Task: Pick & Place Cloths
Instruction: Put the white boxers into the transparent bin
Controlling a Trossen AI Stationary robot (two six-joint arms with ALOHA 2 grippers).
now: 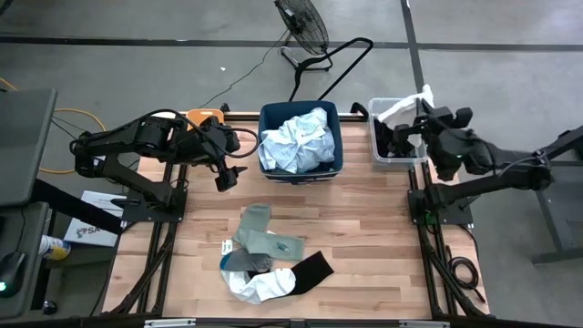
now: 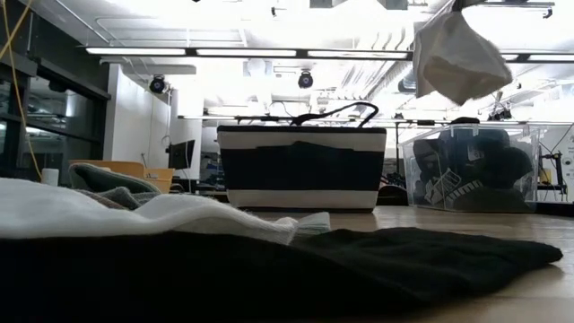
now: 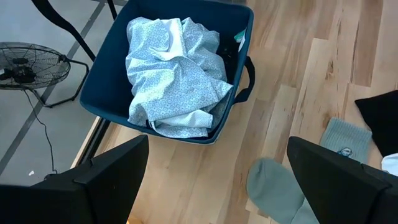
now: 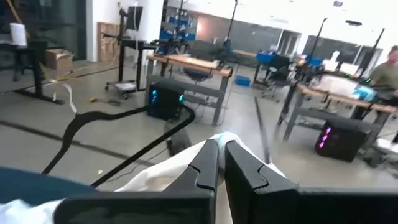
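Right gripper [image 1: 420, 113] is held above the clear bin [image 1: 398, 160] at the table's far right corner, fingers pinched together on a white cloth [image 1: 402, 104]; in the low view the cloth [image 2: 456, 56] hangs bunched, high over the bin. Left gripper [image 1: 227, 164] is parked over bare wood just beside the navy bin [image 1: 300, 169], fingers spread wide, nothing held

Remaining cloths: a pile near the front edge of the table [image 1: 383, 237] – grey-green socks [image 1: 260, 239], a white piece [image 1: 264, 288], a black piece [image 1: 312, 270]. A pale blue patterned garment [image 1: 297, 138] is already mounded in the navy bin

Handling judged: light, limp, non-fragile fabric; drape and snagging on bin rims are expected. A pinch at a raised fold or free corner is best; overlapped pieces may be dragged along together

Room: open wood between pile and bins. Clear bin already holds dark items; navy bin is filled near its rim. Orange bin [image 1: 206, 117] is mostly hidden behind the left arm
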